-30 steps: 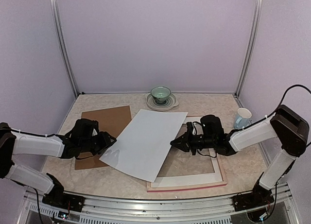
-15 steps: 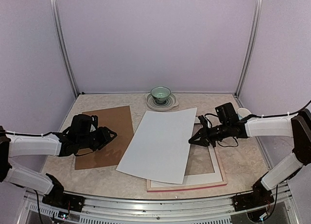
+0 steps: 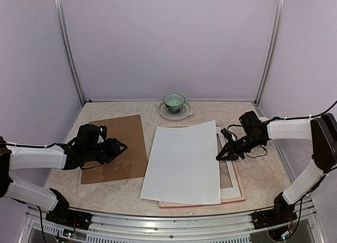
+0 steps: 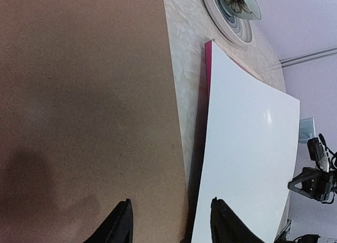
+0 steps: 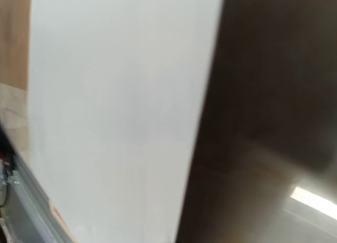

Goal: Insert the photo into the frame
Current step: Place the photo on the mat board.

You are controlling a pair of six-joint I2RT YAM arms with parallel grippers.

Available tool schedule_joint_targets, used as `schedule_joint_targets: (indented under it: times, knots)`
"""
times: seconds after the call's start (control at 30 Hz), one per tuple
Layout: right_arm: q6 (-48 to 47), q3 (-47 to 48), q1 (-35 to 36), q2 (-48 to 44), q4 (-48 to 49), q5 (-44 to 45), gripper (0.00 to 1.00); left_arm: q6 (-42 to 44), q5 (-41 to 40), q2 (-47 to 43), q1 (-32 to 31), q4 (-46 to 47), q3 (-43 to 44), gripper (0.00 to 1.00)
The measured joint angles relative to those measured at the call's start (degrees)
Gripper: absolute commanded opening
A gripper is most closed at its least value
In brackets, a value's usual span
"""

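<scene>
While the right fingers (image 3: 221, 155) are closed, their tips sit at the right edge of the photo (image 3: 184, 161); whether they pinch that edge or only press against it cannot be told, and the right wrist view is too blurred to help. The left fingers (image 3: 120, 146) stand apart with nothing between them, hovering over the right part of the board (image 3: 124, 129), well clear of the photo. The photo lies white back up across the frame (image 3: 234, 201), slightly skewed, its left side overhanging onto the desk (image 3: 105, 198) and its right side short of the frame's right rim. A strip of white mat (image 3: 230, 192) and the dark opening show uncovered there. Judged from its faint bow in the left wrist view, the photo is a light, thin, flexible sheet with a glossy, slippery surface. It is likely to slide readily under a push and to crease if pinched hard or lifted by one corner. An overhanging left edge offers the best hold, or a flat push along an edge. Nothing lies on the photo. The board lies just beside it on the left, and a bowl (image 3: 174, 101) on a saucer (image 3: 185, 114) stands near its far edge, limiting travel that way.
</scene>
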Motion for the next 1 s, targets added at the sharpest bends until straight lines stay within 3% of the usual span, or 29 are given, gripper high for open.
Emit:
schedule_joint_targets:
  times: [0.33,1.0]
  knots:
    - [-10.36,7.87,-3.19,5.64,-8.59,4.13,0.0,-0.09,0.15,0.0,-0.68,0.0,0.0,0.5]
    - [-17.42,12.02,-3.45,6.01,-17.46,14.34,0.0,-0.22,0.85,1.9,-3.65,0.04,0.02,0.5]
